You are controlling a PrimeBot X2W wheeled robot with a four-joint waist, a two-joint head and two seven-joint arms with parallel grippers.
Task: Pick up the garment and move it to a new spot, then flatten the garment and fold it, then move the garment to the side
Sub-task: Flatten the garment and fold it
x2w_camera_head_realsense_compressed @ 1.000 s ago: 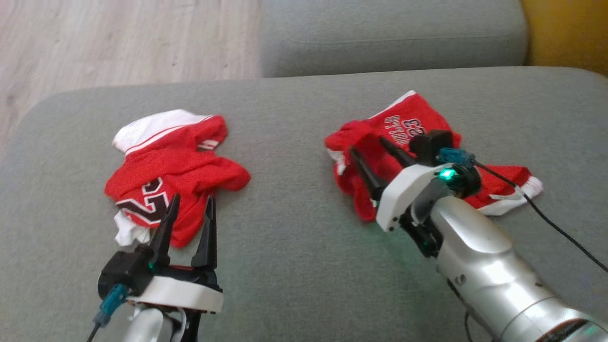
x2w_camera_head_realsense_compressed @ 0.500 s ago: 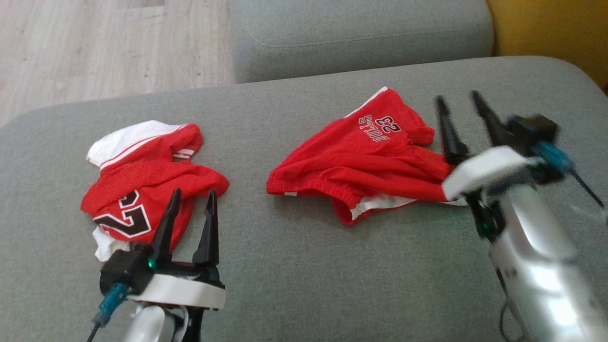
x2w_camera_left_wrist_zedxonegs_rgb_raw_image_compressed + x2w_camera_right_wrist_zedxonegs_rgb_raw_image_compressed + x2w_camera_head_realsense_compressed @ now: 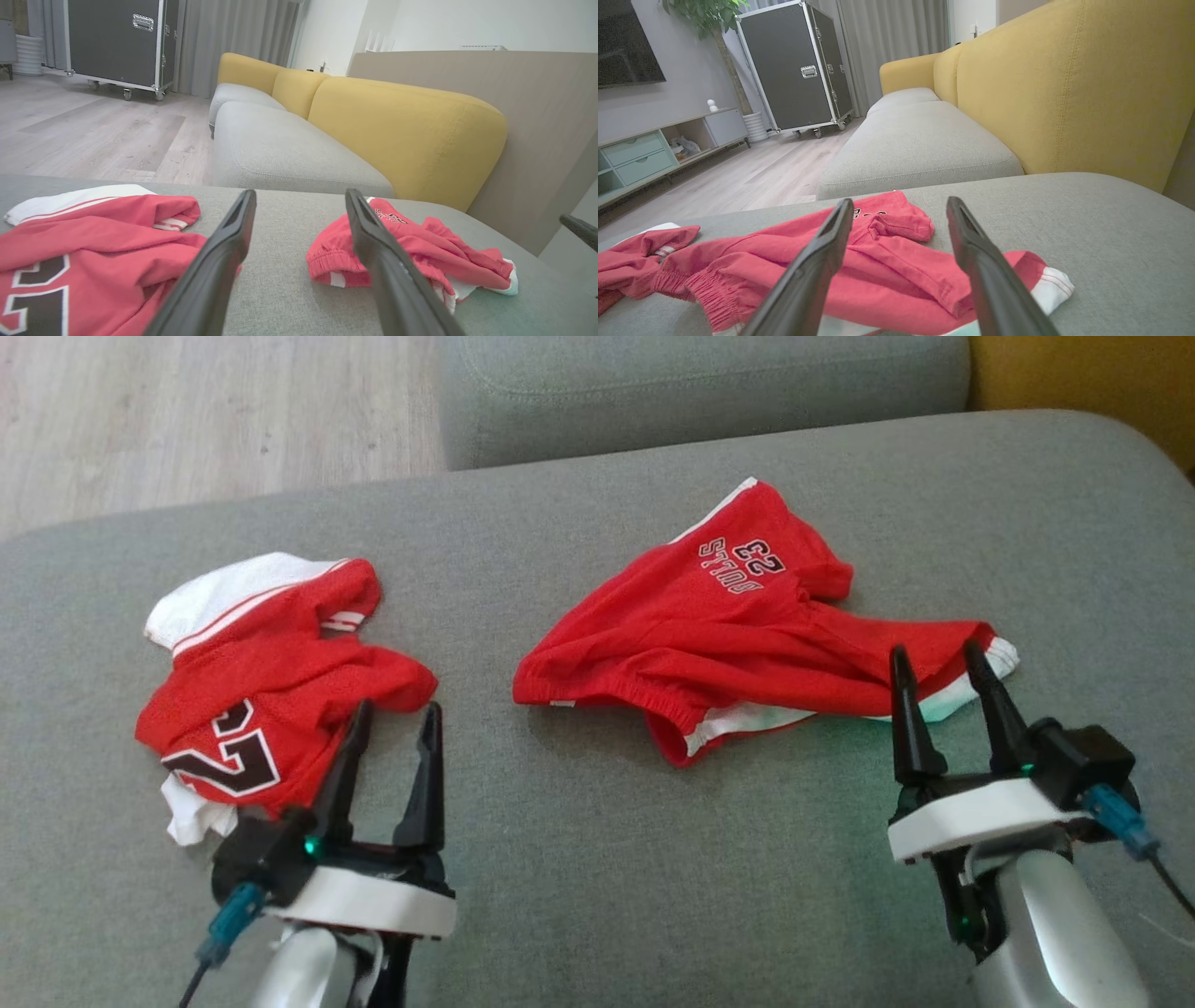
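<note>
Left gripper (image 3: 397, 707) at lower left of the head view, fingers spread wide and pointing away from the body, nothing held; tips just at the near edge of the crumpled red jersey (image 3: 271, 681), contact not clear; pale forearm rising from the bottom edge beneath it.

Right gripper (image 3: 935, 651) at lower right, likewise wide open and empty; fingers pointing forward over the near right end of the red shorts (image 3: 719, 635), by the white-trimmed leg hem; touching or not, cannot tell.

Shorts spread loosely across the middle right of the grey cushion (image 3: 597, 859), waistband towards the left, printed number towards the far side; well apart from the jersey, with a bare grey strip between the two.

Open cushion in front of both garments and to the far right of the shorts; rounded cushion edge close behind the jersey on the left.

Beyond, a second grey cushion (image 3: 700, 383); yellow backrest (image 3: 406, 135) to the right; pale wooden floor (image 3: 187, 420) to the left; black wheeled case (image 3: 798, 70) and grey curtains at the far wall.
</note>
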